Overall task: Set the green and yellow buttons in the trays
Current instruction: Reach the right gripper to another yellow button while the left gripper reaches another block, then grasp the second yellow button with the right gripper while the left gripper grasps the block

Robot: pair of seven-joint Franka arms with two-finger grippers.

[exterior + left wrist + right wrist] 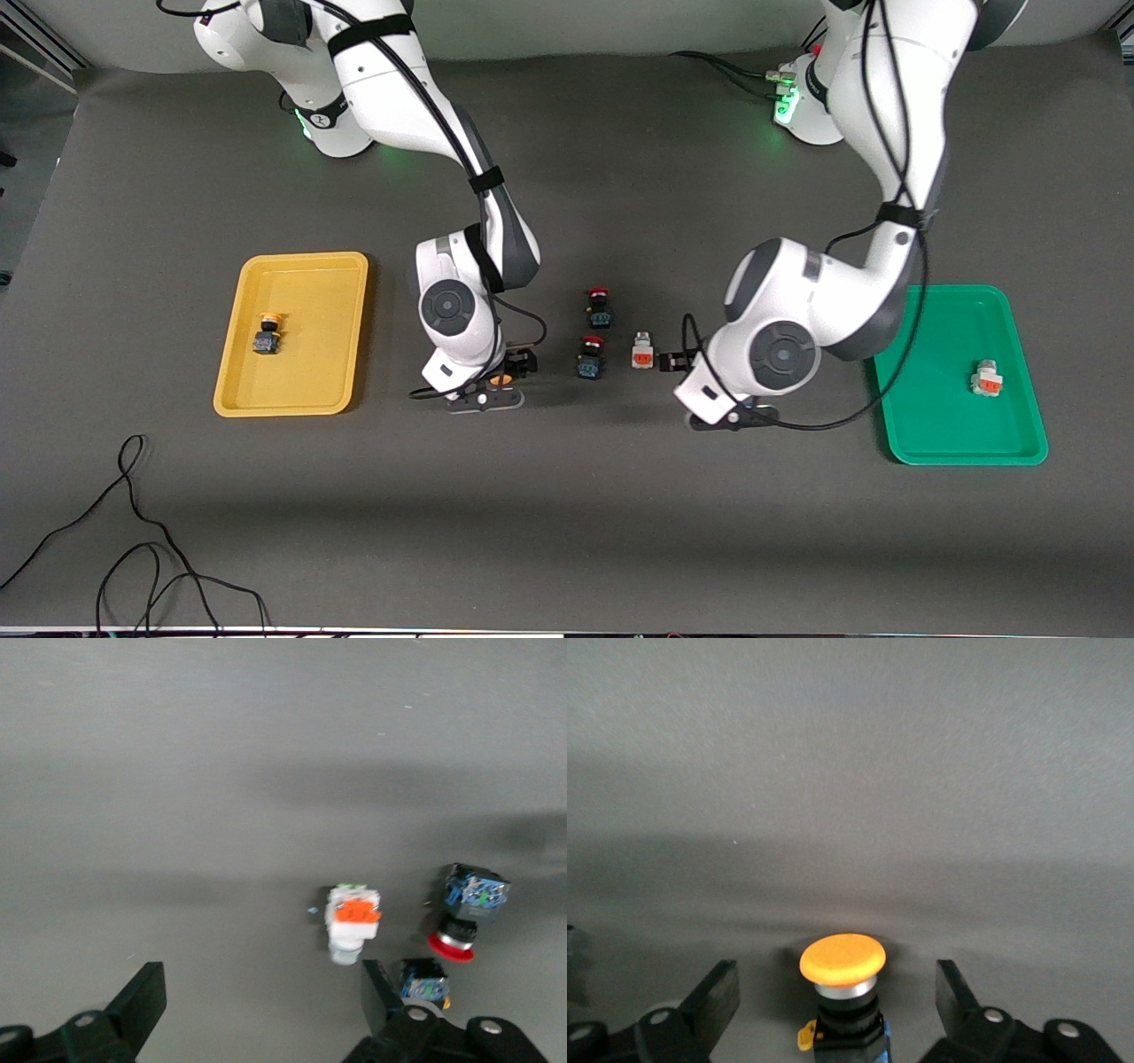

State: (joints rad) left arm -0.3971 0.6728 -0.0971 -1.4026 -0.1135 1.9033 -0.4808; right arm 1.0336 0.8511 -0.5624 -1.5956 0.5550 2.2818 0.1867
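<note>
A dark-bodied button with an orange-yellow cap [842, 959] sits between the fingers of my right gripper [837, 981]. The gripper is open, with a gap on each side of the button. In the front view this gripper [500, 379] is low over the table between the yellow tray [341, 283] and the red-capped buttons. My left gripper [261, 988] is open and holds nothing. A white button with an orange patch [353, 921] lies just off one fingertip, and the front view shows it [642, 352] beside that gripper [678, 361]. Another yellow-capped button [267, 332] lies in the yellow tray. A white button [986, 379] lies in the green tray [939, 434].
Two dark buttons with red caps [600, 306] [591, 356] lie between the two grippers, close to the white button. Loose black cables [133, 532] trail over the table's edge nearest the front camera, toward the right arm's end.
</note>
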